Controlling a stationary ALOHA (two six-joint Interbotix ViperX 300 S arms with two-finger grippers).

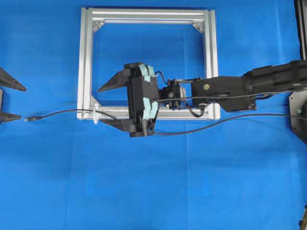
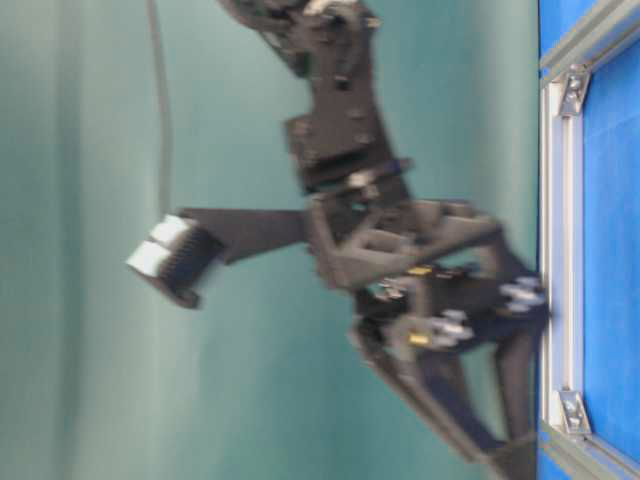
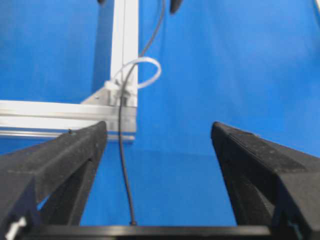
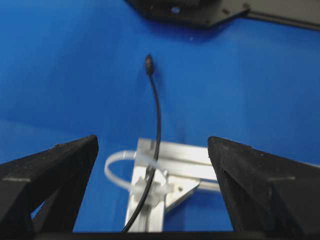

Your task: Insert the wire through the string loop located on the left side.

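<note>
The thin black wire [image 1: 62, 113] runs from the right edge, under my right arm, through the small white string loop [image 1: 97, 115] at the frame's lower left corner. Its plug [image 1: 31, 118] lies on the cloth well to the left of the loop. In the left wrist view the wire [image 3: 124, 165] passes through the loop [image 3: 145, 75] and lies loose between the jaws of my open left gripper [image 3: 159, 127]. My right gripper [image 4: 152, 141] is open above the loop [image 4: 120, 167], touching nothing, and the plug [image 4: 148, 62] lies beyond it. My left gripper [image 1: 21, 102] sits at the far left edge.
The silver aluminium frame [image 1: 86, 57] lies flat on the blue cloth, with triangular brackets in its corners. My right arm [image 1: 249, 84] reaches across the frame's lower rail from the right. The table-level view is blurred and shows this arm beside the frame [image 2: 555, 250].
</note>
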